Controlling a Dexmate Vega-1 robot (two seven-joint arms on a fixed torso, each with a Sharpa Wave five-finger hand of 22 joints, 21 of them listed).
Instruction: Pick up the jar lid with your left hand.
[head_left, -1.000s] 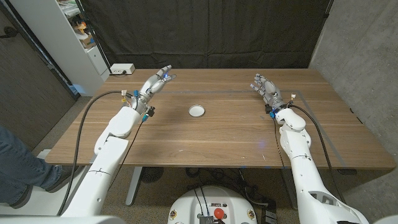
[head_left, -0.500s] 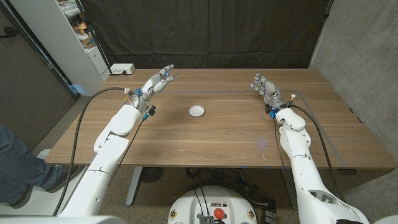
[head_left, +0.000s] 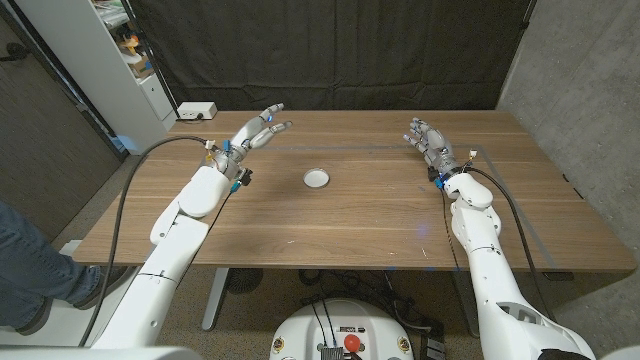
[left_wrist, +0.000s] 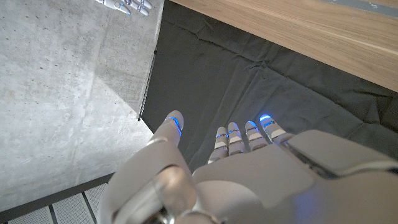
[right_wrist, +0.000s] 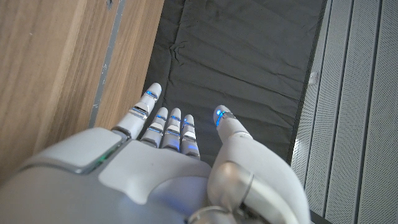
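Note:
A small white round jar lid (head_left: 317, 178) lies on the wooden table (head_left: 350, 220) near its middle. My left hand (head_left: 256, 131) is raised over the table's far left part, fingers spread and empty, well to the left of the lid and farther back. In the left wrist view that hand (left_wrist: 249, 174) points at the black curtain with fingers apart. My right hand (head_left: 427, 141) stands at the far right of the table, fingers extended, holding nothing. Its own wrist view shows the right hand (right_wrist: 168, 155) open beside the table's surface.
A white box (head_left: 196, 111) sits at the table's far left corner. A white shelf unit (head_left: 120, 50) stands beyond the left edge, and a person's leg (head_left: 30, 270) is at the left border. A black curtain (head_left: 330, 50) hangs behind the table.
My left hand has drifted slightly to the right, its fingers spreading wider. The right hand and the lid have stayed put.

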